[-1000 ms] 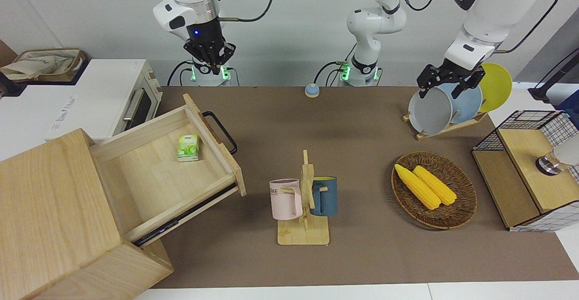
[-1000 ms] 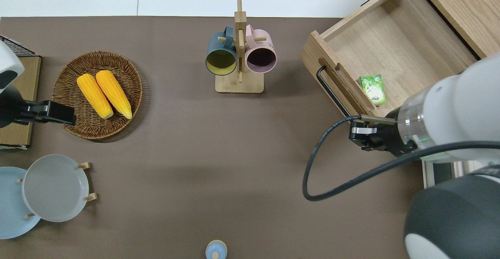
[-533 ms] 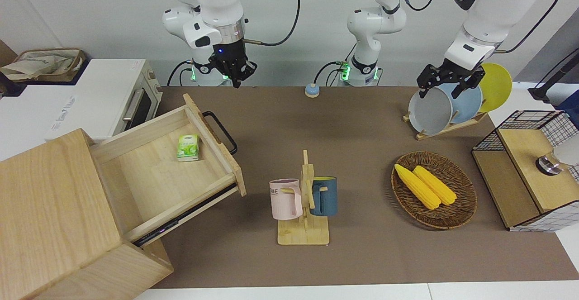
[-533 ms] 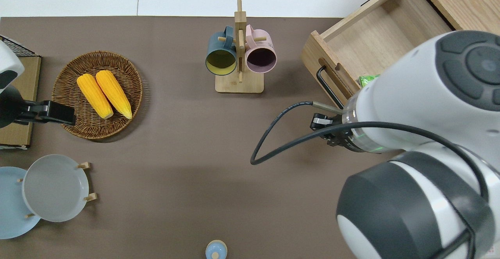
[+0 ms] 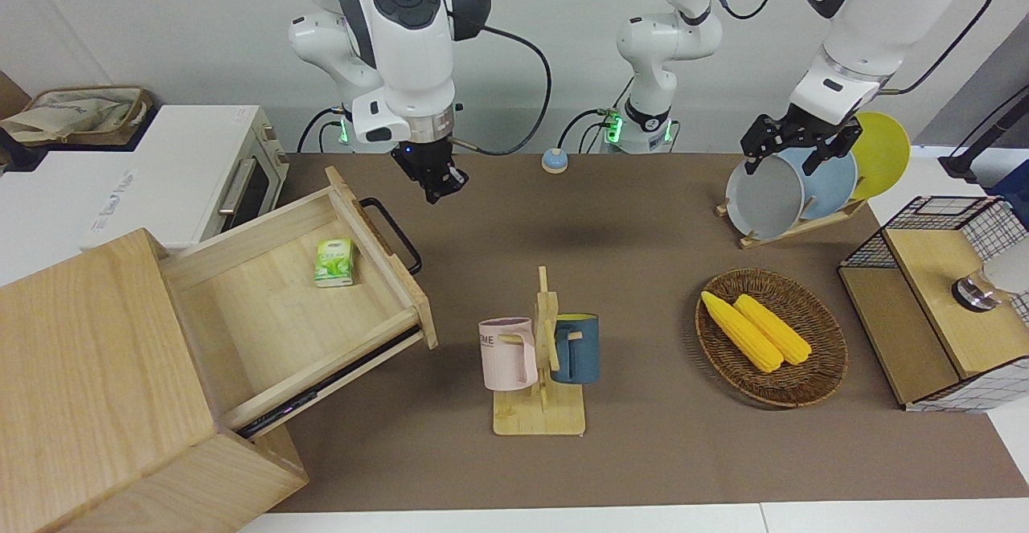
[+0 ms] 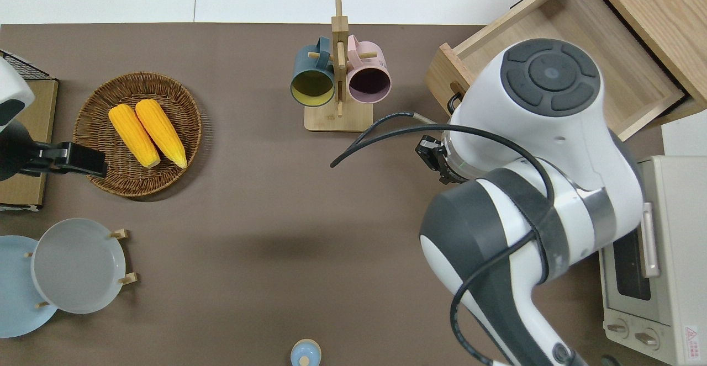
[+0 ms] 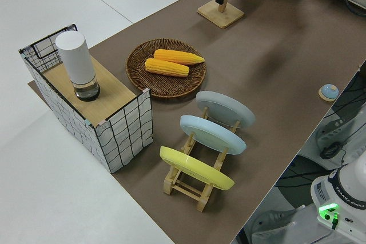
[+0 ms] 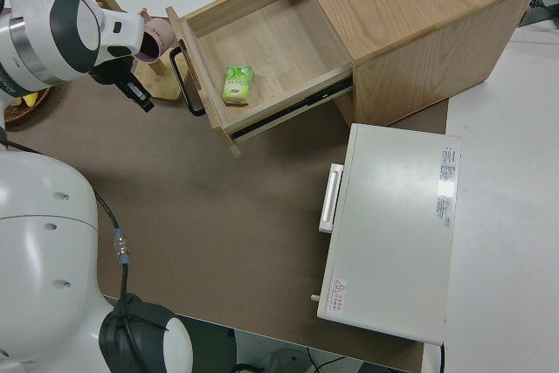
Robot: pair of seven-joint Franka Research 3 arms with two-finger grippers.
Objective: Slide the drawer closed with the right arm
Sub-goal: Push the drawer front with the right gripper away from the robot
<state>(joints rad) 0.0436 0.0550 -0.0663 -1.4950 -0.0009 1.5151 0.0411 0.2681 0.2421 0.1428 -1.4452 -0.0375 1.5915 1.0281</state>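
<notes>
Inspector: Closing (image 5: 435, 190) on the job, your right arm's black two-finger gripper hangs over bare brown table mat (image 5: 643, 219), just beside the black metal loop handle (image 5: 391, 233) of the wide pale-wood drawer (image 5: 321, 292). No contact with it. I read the fingers as drawn together with nothing between them.

Operator: And the drawer itself?

Inspector: Pulled well out of the large pale-wood cabinet (image 5: 96, 380) at the right arm's end of the table, angled across the corner. You should bring the gripper down to the height of the flat wooden front (image 8: 199, 93), set it against the wood near the handle's middle, and push straight along the slide rails. An off-centre push could, in my judgement, rack the drawer or shift the cabinet.

Operator: Contents?

Inspector: One small green carton (image 5: 334, 262) lies flat inside the drawer, close to the front panel; keep the fingers outside the rim. Elsewhere, the round brown wicker basket (image 5: 812, 388) holds two yellow corn cobs (image 5: 756, 330) side by side. Your left arm is parked; its gripper (image 5: 792, 147) shows spread fingers, holding nothing that I can see
</notes>
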